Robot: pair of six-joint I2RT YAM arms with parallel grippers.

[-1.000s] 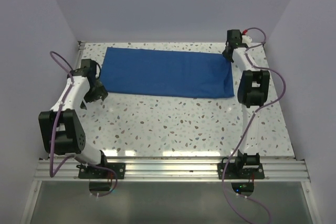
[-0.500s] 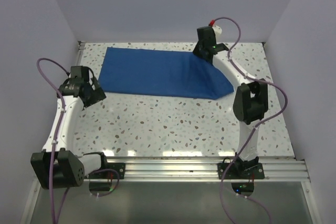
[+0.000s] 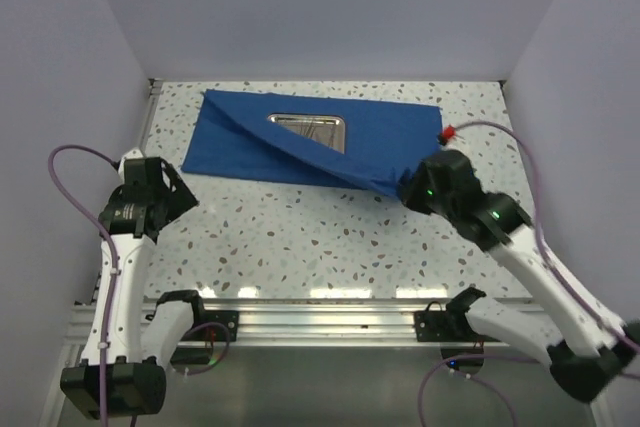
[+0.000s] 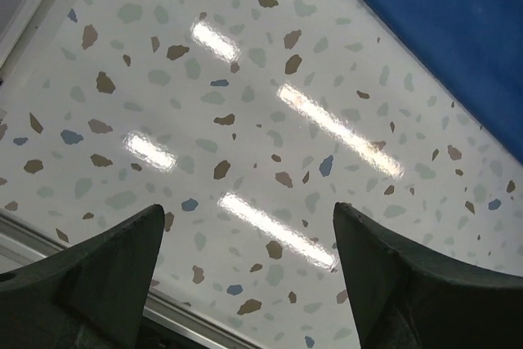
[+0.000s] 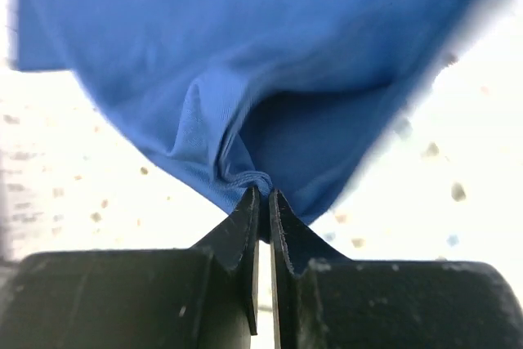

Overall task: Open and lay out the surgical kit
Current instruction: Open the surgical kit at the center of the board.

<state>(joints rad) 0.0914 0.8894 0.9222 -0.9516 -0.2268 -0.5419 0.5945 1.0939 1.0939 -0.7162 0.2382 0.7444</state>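
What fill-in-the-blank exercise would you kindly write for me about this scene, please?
1. The right gripper has its fingers ____ on a corner of the cloth wrap.
2. The left gripper hovers over the speckled table with its fingers ____ and nothing between them.
3. The steel tray rests on a wrap that is ____ in colour.
Missing words: shut; open; blue.
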